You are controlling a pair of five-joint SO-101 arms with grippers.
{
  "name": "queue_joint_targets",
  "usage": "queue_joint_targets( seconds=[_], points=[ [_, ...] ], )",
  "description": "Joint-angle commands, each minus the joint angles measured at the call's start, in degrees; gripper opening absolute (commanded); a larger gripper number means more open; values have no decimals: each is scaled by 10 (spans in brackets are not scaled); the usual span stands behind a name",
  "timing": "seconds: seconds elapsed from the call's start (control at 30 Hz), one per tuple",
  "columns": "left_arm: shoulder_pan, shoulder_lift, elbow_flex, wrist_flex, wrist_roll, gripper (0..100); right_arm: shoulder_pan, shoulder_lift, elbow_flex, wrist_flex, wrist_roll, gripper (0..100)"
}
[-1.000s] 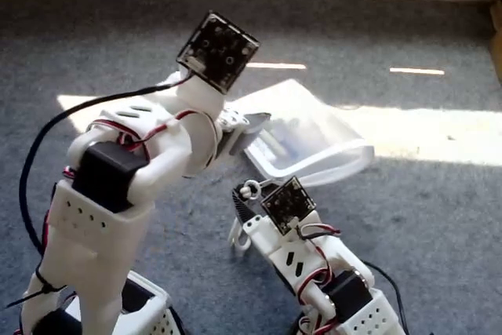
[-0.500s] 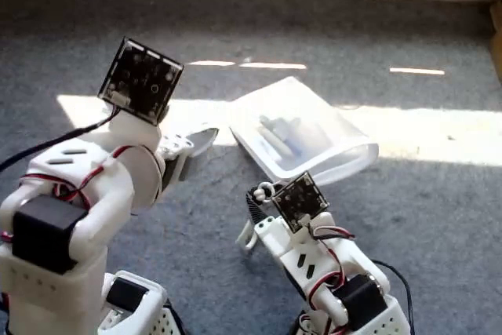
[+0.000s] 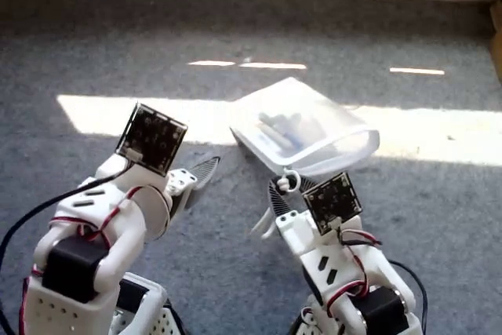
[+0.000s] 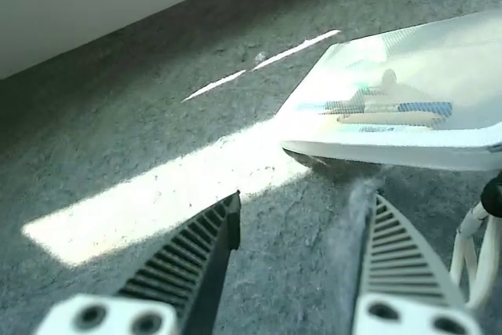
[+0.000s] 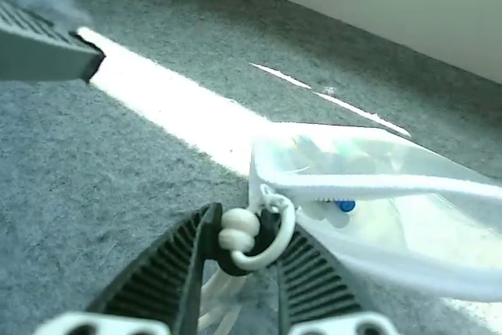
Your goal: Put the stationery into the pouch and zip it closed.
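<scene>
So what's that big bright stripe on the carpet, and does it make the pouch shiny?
High view: a sunlight band crosses the carpet and passes under the pouch. Left wrist view: it glares white, hiding the carpet's texture. Right wrist view: light shines through the clear pouch, paling the stationery; the zip pull in the right gripper sits off the band.

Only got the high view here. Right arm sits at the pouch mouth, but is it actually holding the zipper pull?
Observer: Yes. In the right wrist view the right gripper has its jaws shut on the white zipper pull, right at the corner of the pouch.
Operator: Left jaws carrying anything?
Observer: No. The left wrist view shows the left gripper open, with just carpet between the jaws, short of the pouch.
</scene>
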Motion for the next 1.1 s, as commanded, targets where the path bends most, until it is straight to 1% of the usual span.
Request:
queue_joint_targets(
  seconds=[0.0, 0.13, 0.27, 0.43, 0.63, 0.77, 0.9, 1.07],
  points=[
    [15, -51, 31, -17, 1, 242, 30, -9, -50, 5, 5, 5],
    [52, -85, 105, -55, 1, 241, 60, -9, -86, 38, 27, 5],
    [87, -109, 167, -103, 0, 241, 60, -9, -114, 58, 28, 5],
    [140, -150, 205, -135, 0, 241, 60, -9, -117, 58, 25, 5],
    [176, -199, 269, -190, 0, 241, 56, -9, -136, 76, 6, 5],
    [195, -224, 279, -197, 0, 239, 54, -9, -153, 87, 5, 5],
    [218, -228, 280, -199, -3, 206, 53, -10, -153, 90, 5, 5],
    [247, -228, 280, -199, -2, 204, 52, -10, -153, 90, 4, 5]
  ],
)
